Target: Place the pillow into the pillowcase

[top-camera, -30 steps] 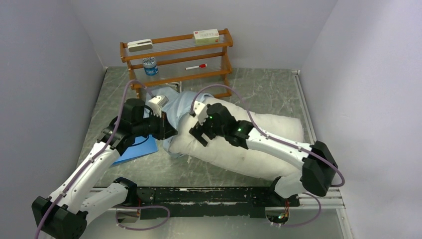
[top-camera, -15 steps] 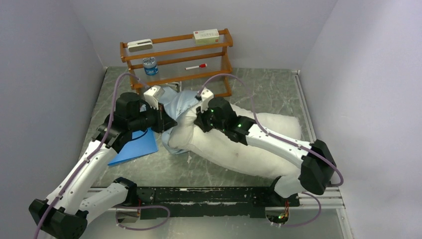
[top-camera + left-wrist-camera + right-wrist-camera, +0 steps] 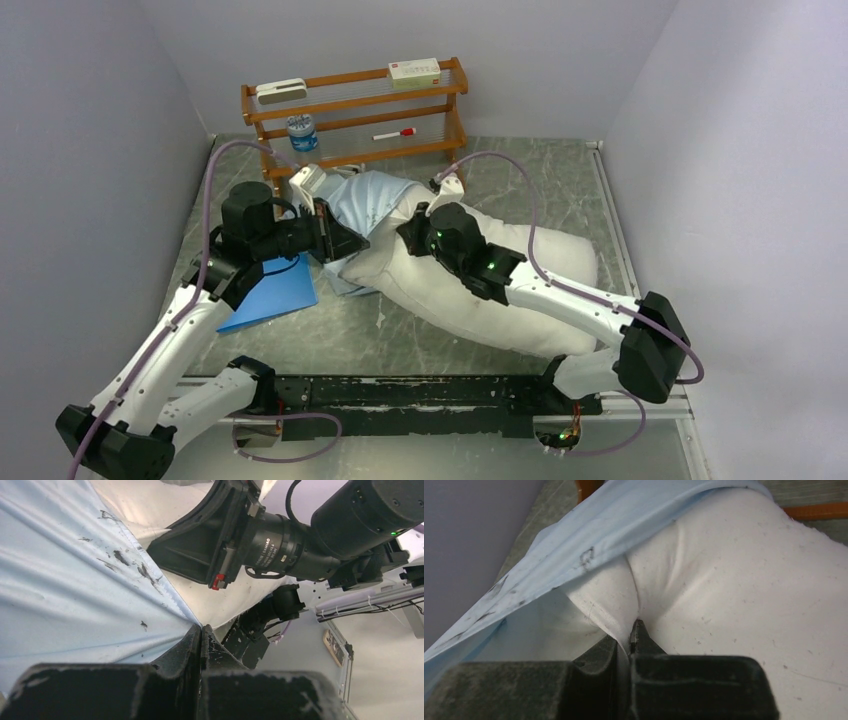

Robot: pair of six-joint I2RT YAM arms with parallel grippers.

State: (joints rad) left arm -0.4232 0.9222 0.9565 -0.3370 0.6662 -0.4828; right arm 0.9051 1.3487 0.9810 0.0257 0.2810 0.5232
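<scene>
stuffing step: the left gripper (image 3: 201, 629) pinches the pillowcase (image 3: 65, 580) edge, the right gripper (image 3: 633, 631) pinches the pillow (image 3: 749, 595); next it likely needs pushing deeper inside.

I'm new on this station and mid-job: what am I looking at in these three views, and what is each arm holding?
Two white robot arms are bolted at the table's near edge. The wide view looks down from above and behind them; the other two come from wrist cameras. On the grey marbled table lie a plump white pillow, a thin light-blue pillowcase draped over its far-left end, and a flat bright-blue rectangle; a wooden rack stands behind. The left fingers are shut on the pillowcase; the right fingers pinch a fold of the pillow.
</scene>
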